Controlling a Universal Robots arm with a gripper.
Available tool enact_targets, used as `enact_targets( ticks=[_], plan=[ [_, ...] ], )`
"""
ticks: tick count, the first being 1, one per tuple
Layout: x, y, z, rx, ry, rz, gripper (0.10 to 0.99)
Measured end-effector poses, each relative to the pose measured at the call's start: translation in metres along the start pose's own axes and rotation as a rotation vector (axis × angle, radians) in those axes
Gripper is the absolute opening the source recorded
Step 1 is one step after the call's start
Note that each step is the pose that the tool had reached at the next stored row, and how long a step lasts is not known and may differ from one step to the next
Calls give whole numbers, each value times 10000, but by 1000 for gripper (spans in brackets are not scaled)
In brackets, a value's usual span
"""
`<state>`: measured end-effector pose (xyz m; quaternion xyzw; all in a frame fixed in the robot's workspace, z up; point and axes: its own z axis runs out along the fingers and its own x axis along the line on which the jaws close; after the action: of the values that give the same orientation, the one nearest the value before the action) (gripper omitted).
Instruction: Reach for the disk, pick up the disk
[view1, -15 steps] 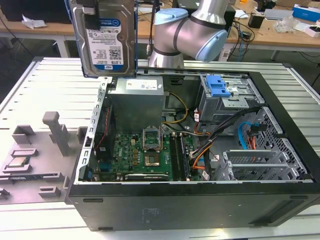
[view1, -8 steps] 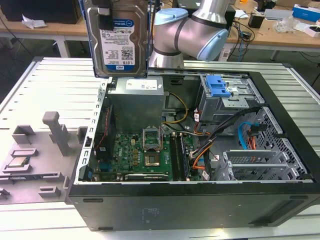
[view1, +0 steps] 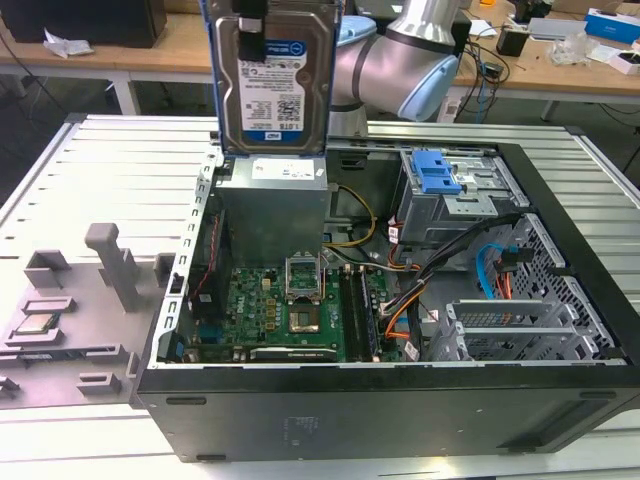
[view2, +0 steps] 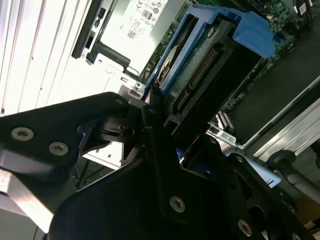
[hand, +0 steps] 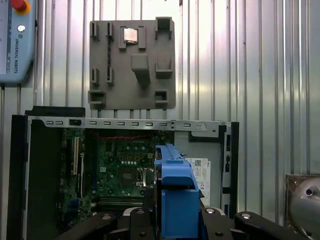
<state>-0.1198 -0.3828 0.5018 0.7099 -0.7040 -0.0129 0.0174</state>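
A ribbed metal desk (view1: 120, 160) carries an open computer case (view1: 400, 410) lying on its side, motherboard exposed. To the case's left in the exterior view a grey fixture plate (view1: 70, 300) lies flat on the desk. Inside the case, at the far left, sits the grey power-supply box (view1: 272, 200), with the blue-latched drive cage (view1: 455, 195) to its right. The disk (view1: 275, 75) hangs upright in the air above the power-supply box, clear of the case, label facing the exterior view. In the second wrist view the gripper (view2: 150, 107) is clamped on the edge of the disk's blue frame, black fingers (view2: 162, 150) pressed against either side.
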Motion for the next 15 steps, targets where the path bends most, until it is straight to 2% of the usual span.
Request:
enact_targets(
  ticks=[2,3,5,9,12,15],
  plan=[
    [0,-55,-1,0,-1,1,365],
    [1,-116,-4,-1,0,-2,365],
    [2,-188,-6,-2,-1,1,365],
    [4,-431,-16,-3,0,0,365],
    [5,-552,-22,-4,0,-1,365],
    [6,-751,-30,-5,0,0,365]
  ],
)
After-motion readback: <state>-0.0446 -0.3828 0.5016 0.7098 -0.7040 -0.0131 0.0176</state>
